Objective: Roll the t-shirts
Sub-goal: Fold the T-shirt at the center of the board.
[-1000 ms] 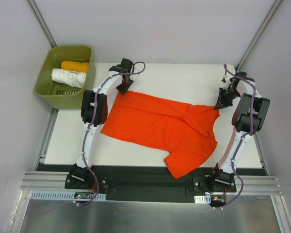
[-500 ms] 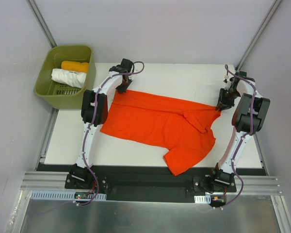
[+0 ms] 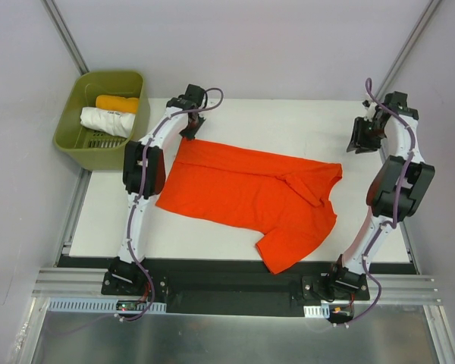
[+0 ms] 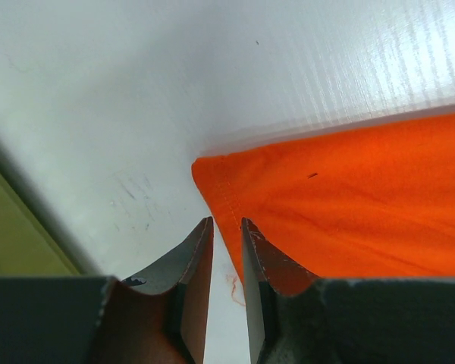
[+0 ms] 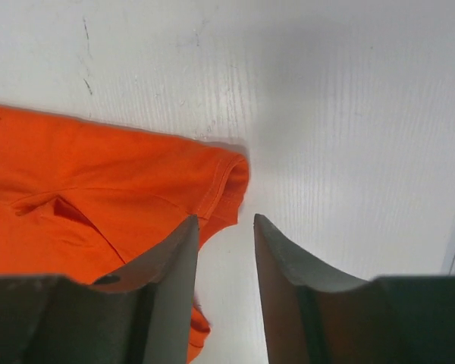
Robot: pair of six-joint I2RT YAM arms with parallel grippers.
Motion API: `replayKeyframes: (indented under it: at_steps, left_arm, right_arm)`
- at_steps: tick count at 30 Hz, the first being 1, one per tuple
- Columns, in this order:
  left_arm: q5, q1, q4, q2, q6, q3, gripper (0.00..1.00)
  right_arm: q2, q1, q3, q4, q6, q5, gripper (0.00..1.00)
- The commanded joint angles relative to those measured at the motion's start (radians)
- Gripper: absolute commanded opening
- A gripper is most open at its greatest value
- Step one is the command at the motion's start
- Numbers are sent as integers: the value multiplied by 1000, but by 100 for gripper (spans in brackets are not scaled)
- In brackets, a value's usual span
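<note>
Red-orange t-shirt (image 3: 243, 193) lay spread on table (image 3: 288, 121). Left gripper (image 4: 226, 221) was parted a narrow slit, empty, just by its corner. Right gripper (image 5: 226, 218) gaped slightly wider, empty, by another corner.

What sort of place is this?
Likely a robotics lab test cell: a left arm and right arm bolted at a white table, enclosed by plain panels, with a red-orange t-shirt spread out.

Olive basket (image 3: 91, 157) beside white table's (image 3: 288, 125) far-left corner.
</note>
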Motion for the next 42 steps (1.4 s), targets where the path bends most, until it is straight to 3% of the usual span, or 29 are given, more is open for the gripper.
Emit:
replayKeyframes:
  at_steps: [1,2,5,9,17,21,26,33,38,42]
  left_arm:
    - [32,-15,-18,-79,-2,12,21]
    - [33,-15,-18,-79,0,8,20]
    - [33,-16,-17,-63,5,-5,19]
    - [36,-13,-18,-33,20,-8,16]
    - [3,-13,-20,49,26,7,14]
    - [-3,-10,-40,90,58,13,13]
    - [1,11,-158,217,55,168,8]
    - [-43,50,-115,277,74,301,5]
    - [19,50,-32,178,69,303,18]
    - [93,14,15,32,68,272,42]
  right_arm:
    - [20,32,33,-46,-60,-53,33]
    - [42,41,38,-49,-77,-58,24]
    - [79,71,50,-58,-105,-42,10]
    - [137,91,53,-69,-142,-2,1]
    - [217,101,42,-75,-218,183,1]
    - [301,117,166,-102,-255,238,1]
    - [408,153,341,-168,-289,255,1]
    - [488,194,455,-69,-300,326,1]
    - [429,179,509,-27,-208,228,4]
    - [231,170,341,66,-149,159,28]
